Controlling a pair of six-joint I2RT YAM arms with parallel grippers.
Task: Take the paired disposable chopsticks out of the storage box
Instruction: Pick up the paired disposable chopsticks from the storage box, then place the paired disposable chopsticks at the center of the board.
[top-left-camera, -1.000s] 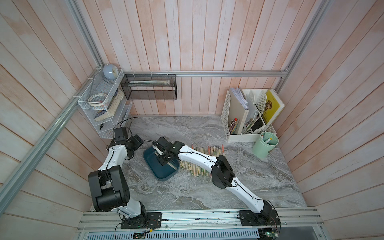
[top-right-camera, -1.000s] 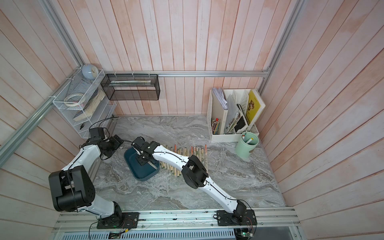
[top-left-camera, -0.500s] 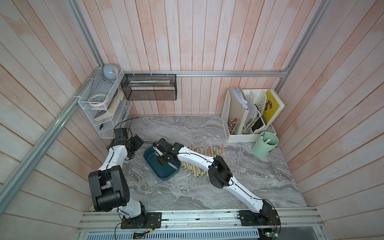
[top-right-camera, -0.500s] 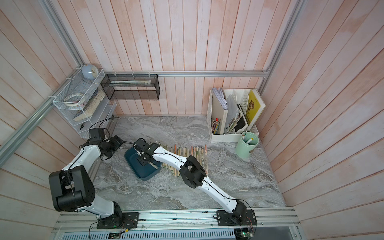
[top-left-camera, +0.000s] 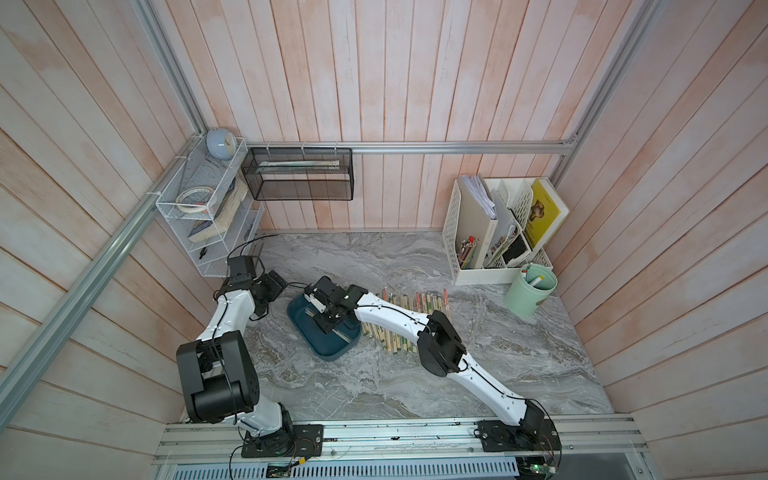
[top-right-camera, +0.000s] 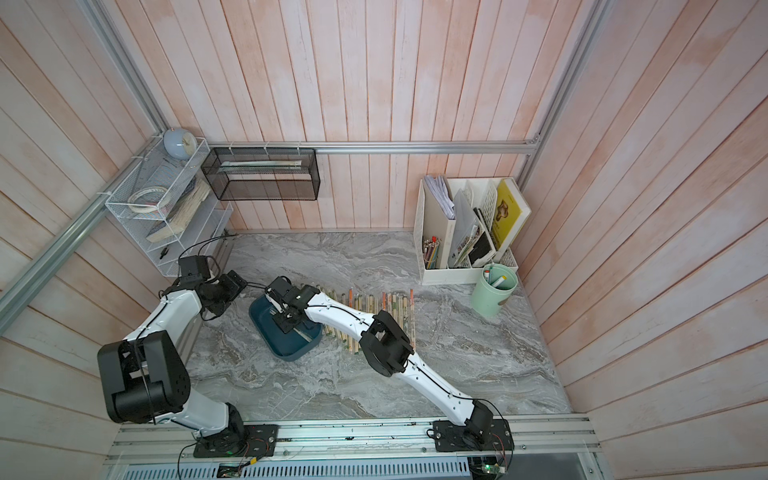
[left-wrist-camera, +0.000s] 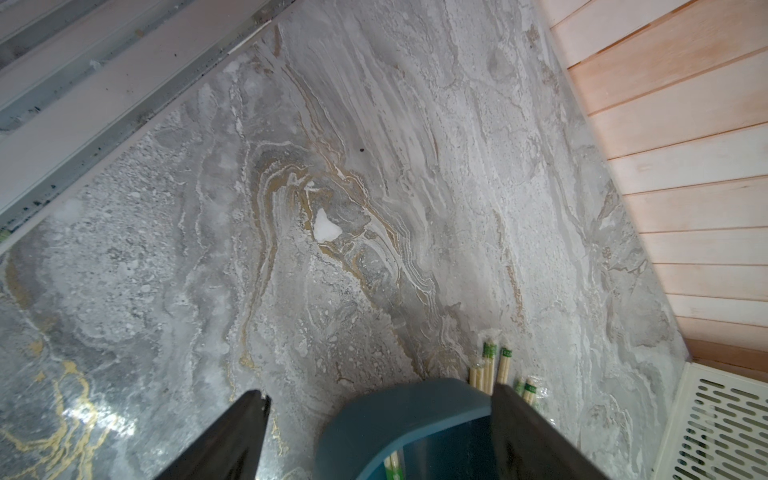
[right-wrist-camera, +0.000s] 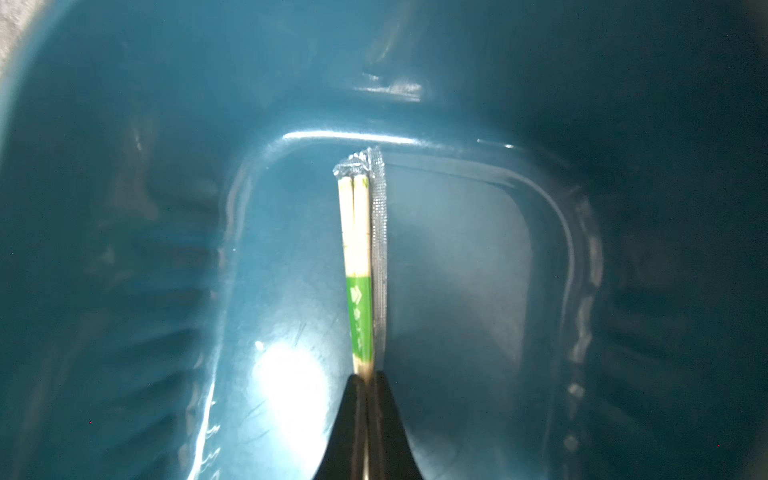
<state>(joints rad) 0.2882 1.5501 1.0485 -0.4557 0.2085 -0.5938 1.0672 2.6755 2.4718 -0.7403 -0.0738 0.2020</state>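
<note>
Paired disposable chopsticks (right-wrist-camera: 358, 266): one sleeved pair lies inside the storage box (right-wrist-camera: 124, 216), low over its floor, with its far end close to the curved foot of an end wall. It is two pale sticks side by side, with a green printed band partway along and a crimped clear sleeve edge down one side.

Right gripper (right-wrist-camera: 365, 380): the jaws are closed onto this pair, and the black fingertips pinch it from both sides just past the green band. I cannot tell whether the pair rests on the floor or is lifted clear of it. In both top views this claw is down inside the box (top-left-camera: 332, 353), which sits on the marble tabletop (top-left-camera: 374, 395) between the two arms.

Left gripper (left-wrist-camera: 378, 390): the fingers (left-wrist-camera: 232, 440) are spread wide and hold nothing. It hovers near the box's rounded end (contact with the rim cannot be judged; in a top view it looks apart).

Row of further pairs (top-left-camera: 430, 300): these lie on the tabletop just beside the box's long side, packed side by side, and the right forearm crosses above them. A few ends with green marks also show in the left wrist view.

At the back corner, well apart, are the white file organiser (top-left-camera: 469, 266) and the green cup (top-left-camera: 528, 297).
</note>
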